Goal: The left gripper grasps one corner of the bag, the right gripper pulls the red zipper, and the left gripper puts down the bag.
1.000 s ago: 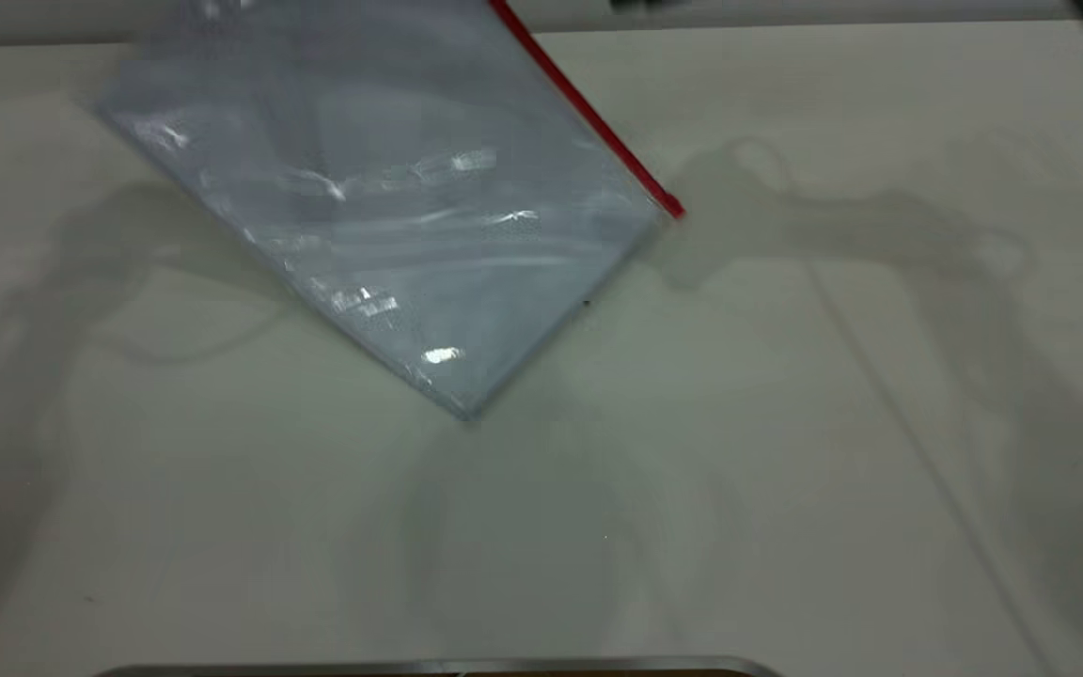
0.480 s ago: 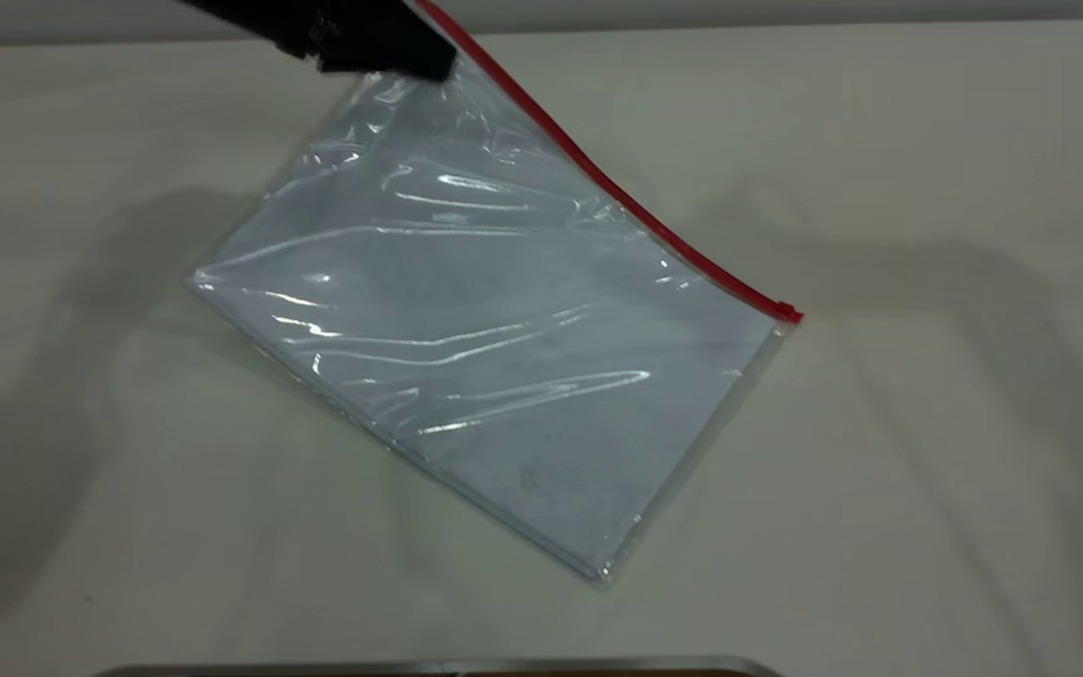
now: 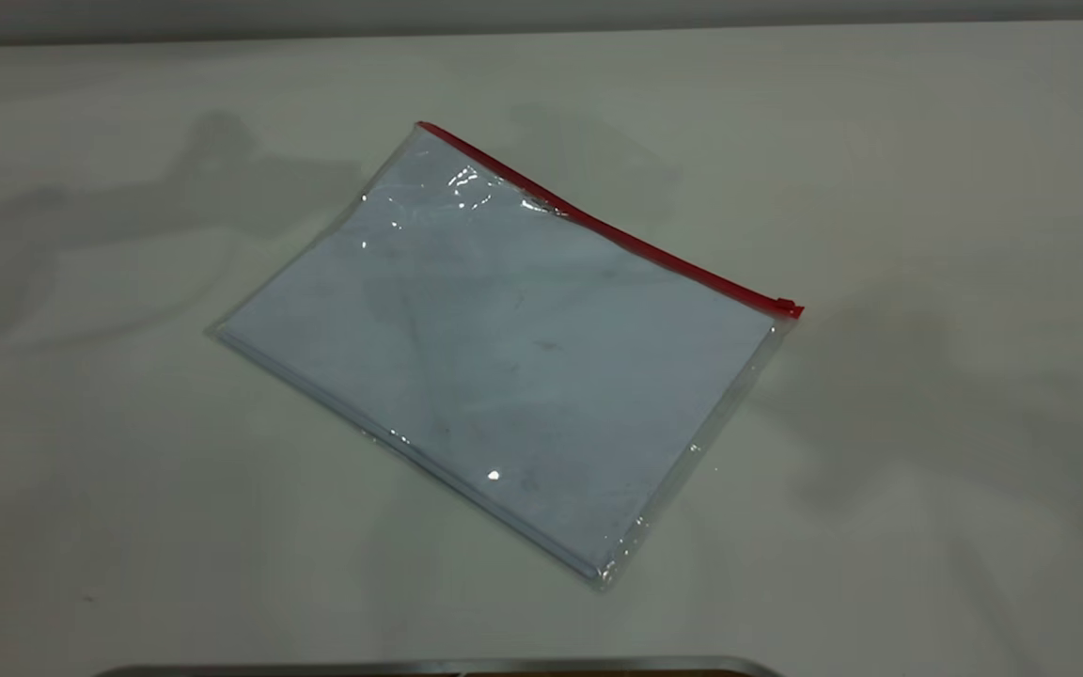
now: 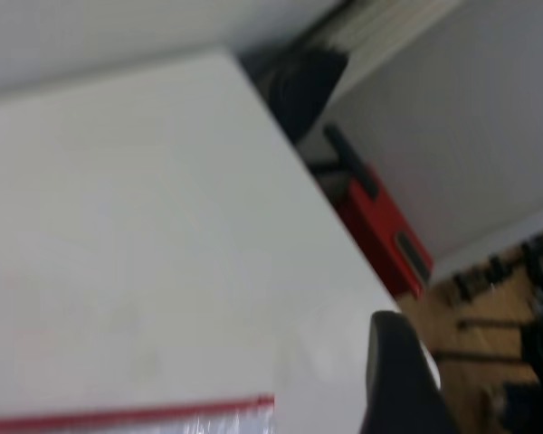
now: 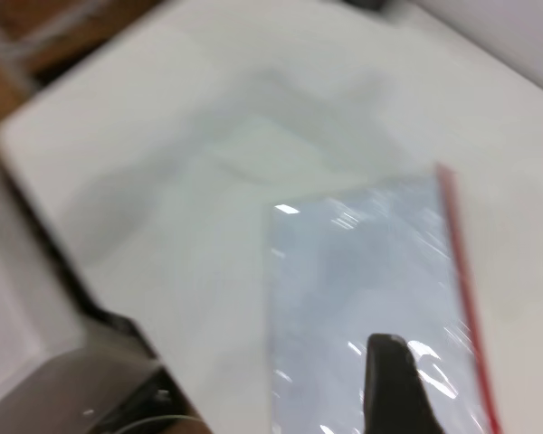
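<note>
1. The table [image 3: 927,169] is pale and bare around the bag, with soft arm shadows on it to the bag's left and right.
2. The bag [image 3: 504,357] lies flat on the table near the middle, turned at a slant, with nothing touching it. Its clear plastic is wrinkled and glints near the far corner; a pale bluish-white sheet fills it.
3. The red zipper [image 3: 598,226] runs along the bag's far long edge, from the far corner down toward the right. Its small slider tab [image 3: 786,307] sits at the right-hand end of that edge.
4. In the exterior view neither arm shows beside the bag.
5. The left gripper shows only as one dark finger [image 4: 403,380] in the left wrist view, above the table beyond the zipper's end; its pincer is apart.
6. The right gripper likewise shows one dark finger [image 5: 394,384] in the right wrist view, raised over the bag near the zipper edge; its pincer is apart too.
</note>
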